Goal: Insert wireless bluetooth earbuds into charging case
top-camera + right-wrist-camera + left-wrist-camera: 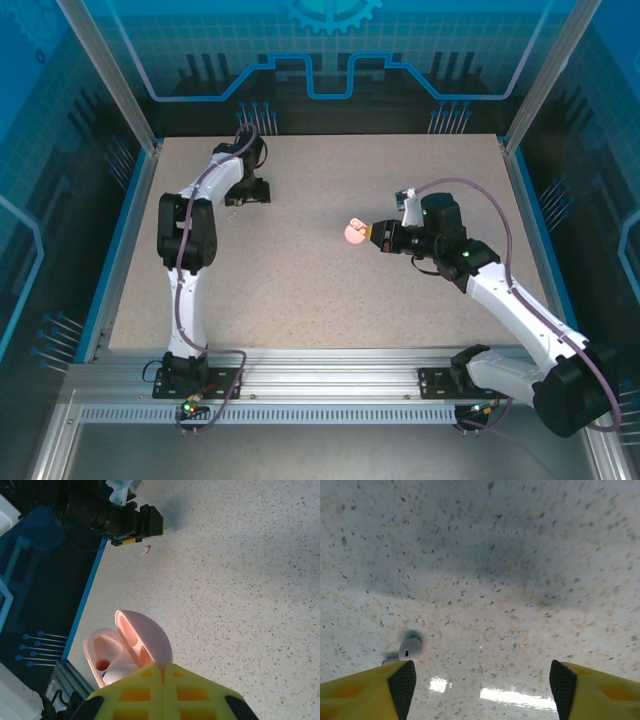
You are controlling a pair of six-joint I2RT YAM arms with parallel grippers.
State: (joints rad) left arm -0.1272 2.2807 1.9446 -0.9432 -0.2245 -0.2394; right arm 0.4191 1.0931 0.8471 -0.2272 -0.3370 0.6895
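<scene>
A pale pinkish-white earbud [410,649] lies on the speckled table just off the left fingertip of my left gripper [482,690], which stands open low over the surface with nothing between its fingers. In the top view that left gripper [245,196] is in the back left part of the table. My right gripper [163,672] is shut on the lid of an open pink charging case [132,642], held above mid-table [353,232]. One pale earbud [117,672] sits in the case; the socket beside it looks empty.
The right wrist view looks across the table to the left gripper [135,525] with the loose earbud [146,550] below it. A blue rail [128,240] edges the table on the left, and an aluminium frame [330,385] runs along the near edge.
</scene>
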